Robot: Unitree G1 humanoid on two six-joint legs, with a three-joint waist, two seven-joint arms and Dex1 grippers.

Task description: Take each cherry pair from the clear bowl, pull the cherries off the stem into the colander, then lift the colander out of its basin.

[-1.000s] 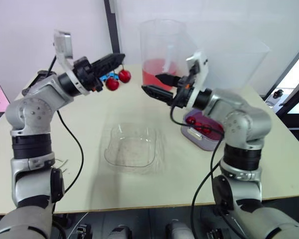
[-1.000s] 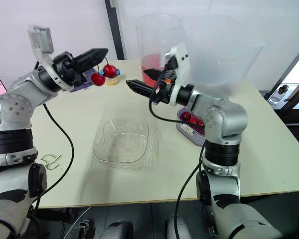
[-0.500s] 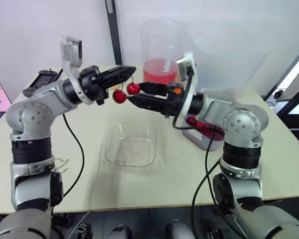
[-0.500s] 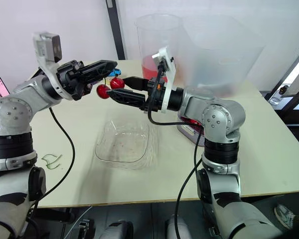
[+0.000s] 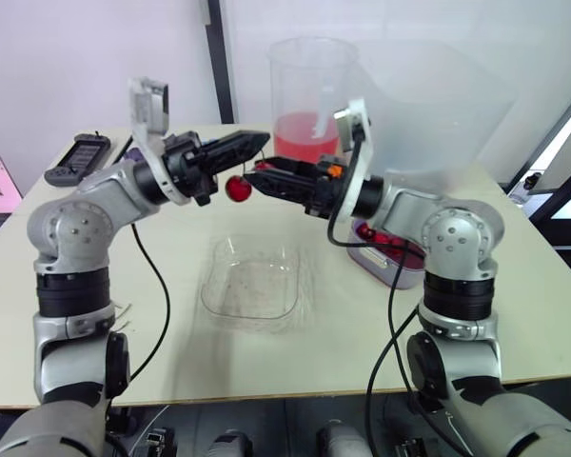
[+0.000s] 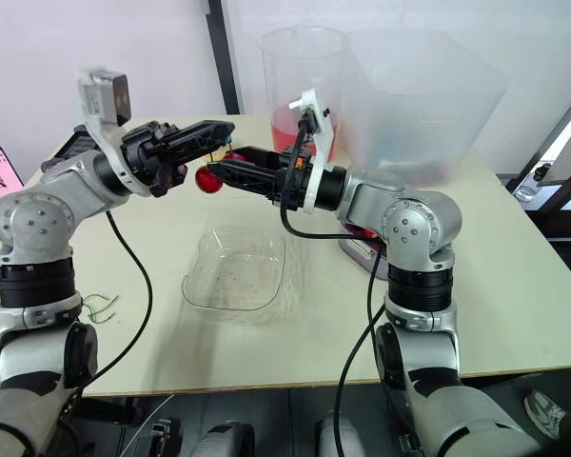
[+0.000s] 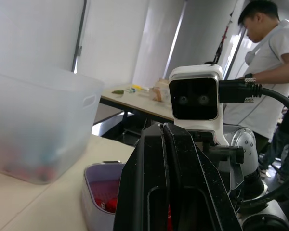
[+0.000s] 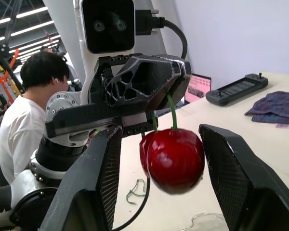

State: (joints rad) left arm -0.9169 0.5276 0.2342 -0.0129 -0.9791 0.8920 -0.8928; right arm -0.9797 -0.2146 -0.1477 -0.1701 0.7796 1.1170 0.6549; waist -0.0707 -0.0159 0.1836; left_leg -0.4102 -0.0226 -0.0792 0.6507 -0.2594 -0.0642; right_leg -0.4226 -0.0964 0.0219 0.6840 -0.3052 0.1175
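My left gripper (image 5: 260, 142) is shut on the green stems of a red cherry pair (image 5: 236, 188), which hangs in the air above the table behind the clear bowl (image 5: 252, 283). My right gripper (image 8: 162, 131) is open and meets it head-on, one finger on each side of the cherries (image 8: 173, 159) without touching them. The clear bowl looks empty of cherries. The purple colander (image 5: 388, 257) in its basin stands on the table under my right forearm and holds several red cherries.
A tall clear pitcher (image 5: 309, 105) with red liquid and a large translucent bin (image 5: 438, 114) stand at the back of the table. A game controller (image 5: 76, 152) lies at the back left. Loose green stems (image 6: 100, 307) lie near the front left. A person (image 7: 274, 53) stands beyond the table.
My left gripper has carried the cherry pair to the right and my right gripper has reached left to meet it. The right fingers now straddle the cherries.
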